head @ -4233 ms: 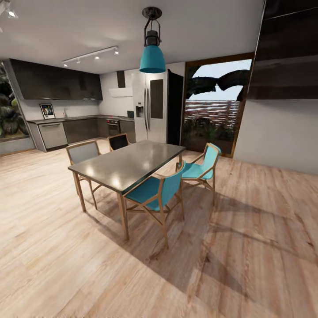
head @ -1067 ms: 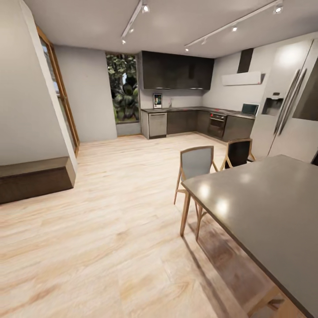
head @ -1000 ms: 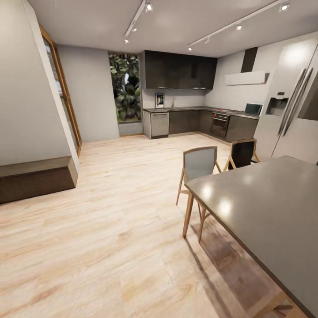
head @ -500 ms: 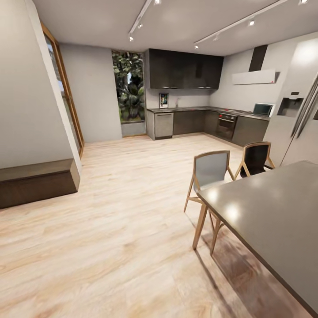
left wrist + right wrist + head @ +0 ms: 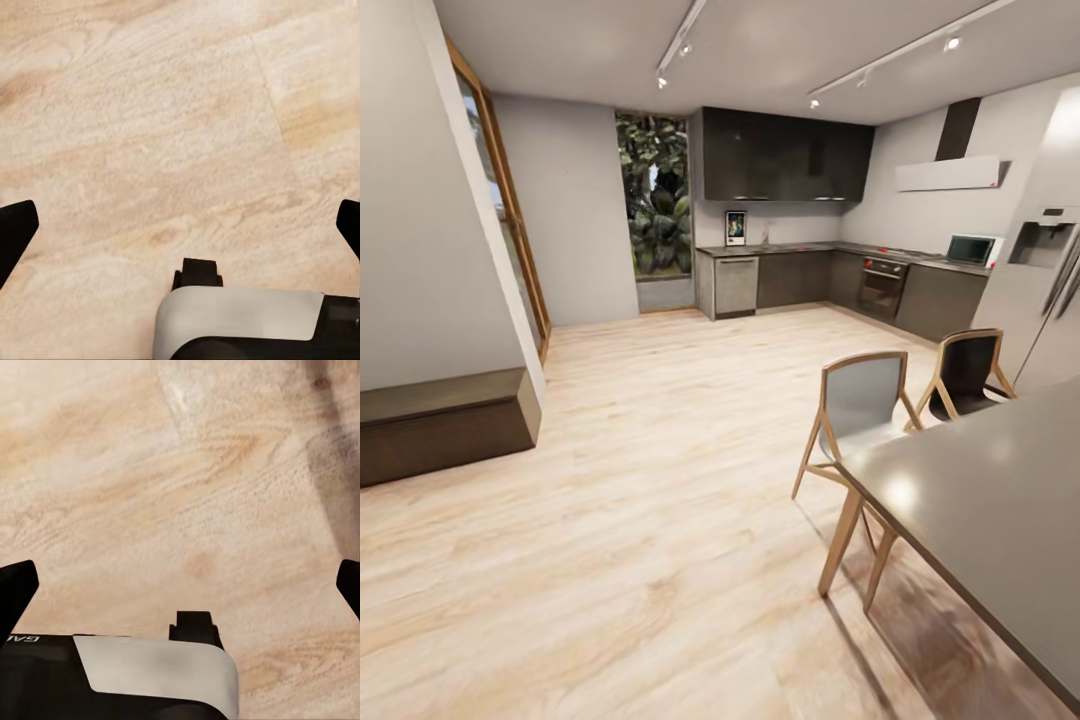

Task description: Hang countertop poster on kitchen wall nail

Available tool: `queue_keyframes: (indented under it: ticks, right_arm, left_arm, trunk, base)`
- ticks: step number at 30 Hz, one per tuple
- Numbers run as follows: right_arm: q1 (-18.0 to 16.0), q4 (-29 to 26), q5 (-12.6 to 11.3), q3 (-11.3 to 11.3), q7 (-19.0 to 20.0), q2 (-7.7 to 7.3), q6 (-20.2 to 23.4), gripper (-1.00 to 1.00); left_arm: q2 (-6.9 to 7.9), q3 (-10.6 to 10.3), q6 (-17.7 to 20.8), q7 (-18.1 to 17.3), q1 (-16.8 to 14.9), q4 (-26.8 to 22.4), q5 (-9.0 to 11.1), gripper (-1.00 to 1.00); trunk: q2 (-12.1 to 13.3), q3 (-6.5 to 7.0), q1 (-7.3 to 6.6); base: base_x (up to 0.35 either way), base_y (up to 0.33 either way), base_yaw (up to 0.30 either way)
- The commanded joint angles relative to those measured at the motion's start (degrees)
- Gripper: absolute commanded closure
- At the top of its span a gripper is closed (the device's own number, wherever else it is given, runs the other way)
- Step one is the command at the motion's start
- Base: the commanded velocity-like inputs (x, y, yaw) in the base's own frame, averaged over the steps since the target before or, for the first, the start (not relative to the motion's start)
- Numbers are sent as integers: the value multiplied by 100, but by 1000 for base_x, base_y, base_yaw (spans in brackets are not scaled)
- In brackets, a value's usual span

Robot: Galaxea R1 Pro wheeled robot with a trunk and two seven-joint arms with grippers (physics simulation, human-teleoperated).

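Across the wide wooden floor (image 5: 660, 480), at the room's far end, runs the kitchen countertop (image 5: 800, 247), with the dining table (image 5: 1000, 500) close at the right. On that countertop stands the poster (image 5: 735, 228), upright against the wall, ahead and well apart from both arms. The left gripper (image 5: 180, 229) and right gripper (image 5: 180, 585) hang spread wide over bare floor, carrying nothing; neither seems nearer.

1. Left gripper (image 5: 180, 225): pointing down, black fingertips (image 5: 15, 236) spread wide apart, nothing held between them
2. Right gripper (image 5: 180, 585): pointing down too, black fingertips (image 5: 15, 592) likewise parted wide, holding nothing
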Motion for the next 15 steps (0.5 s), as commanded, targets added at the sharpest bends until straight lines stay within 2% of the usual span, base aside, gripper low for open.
queue_keyframes:
  ticks: [1,15]
  right_arm:
    - [-2,-2,5,8,-1,-2,-4,-100]
    - [-2,7,9,9,-1,-1,-6,-100]
  left_arm:
    - [-1,2,-8,2,1,-5,-2,-100]
    - [-1,2,-9,6,1,-5,-2,-100]
  trunk:
    - [-2,-4,4]
    - [-2,-4,4]
  base:
    - [331,175,0]
    - [331,170,0]
